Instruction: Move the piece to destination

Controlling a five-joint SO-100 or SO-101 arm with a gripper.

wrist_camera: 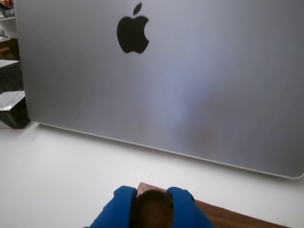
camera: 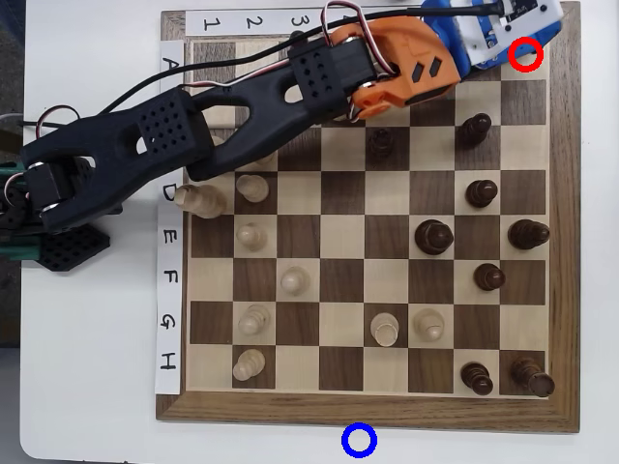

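White table (camera: 87, 387) w/ a chessboard (camera: 368, 411) on it, silver laptop (wrist_camera: 190, 80) filling the bg in wrist view. Gripper (wrist_camera: 152, 205) w/ blue fingertips (wrist_camera: 124, 202) is pinching the dark piece (wrist_camera: 153, 209), up by the board's top-right corner near the red ring (camera: 525, 54). Blue ring (camera: 359, 441) sits off the opposite edge, well apart.

In the overhead view, the arm (camera: 193, 135) reaches across the chessboard (camera: 368, 411) toward its top-right corner.
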